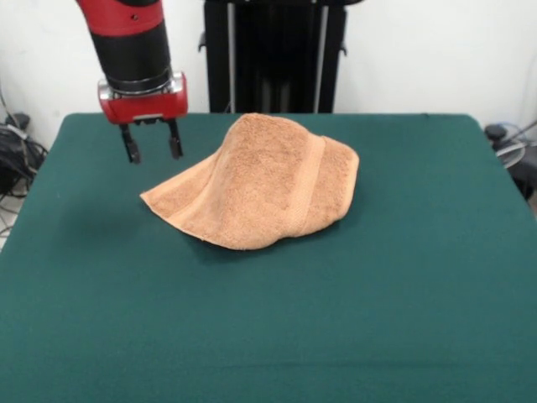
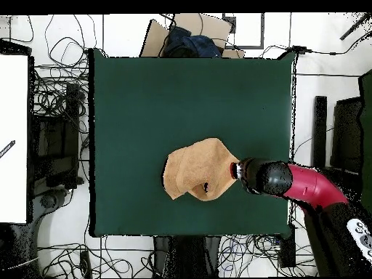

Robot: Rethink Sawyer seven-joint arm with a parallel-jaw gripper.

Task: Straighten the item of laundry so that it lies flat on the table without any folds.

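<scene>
The orange-tan towel (image 1: 260, 180) lies bunched in a hump on the far middle of the green table (image 1: 268, 336). It is folded over itself, with a woven band running down its right part. One corner points left, toward the gripper. My gripper (image 1: 152, 151) hangs above the table just left of the towel's far edge, open and empty, with its fingers pointing down. In the overhead view the towel (image 2: 197, 171) is crumpled near the table's (image 2: 160, 94) lower middle. The gripper (image 2: 238, 171) is at the towel's right edge, on the end of the red arm (image 2: 309, 185).
The black pedestal (image 1: 273, 54) stands behind the table's far edge. Cables (image 2: 62, 109) lie on the floor around the table. A cardboard box with dark cloth (image 2: 190, 40) sits beyond the table's top edge in the overhead view. A white surface (image 2: 13, 138) is at the left.
</scene>
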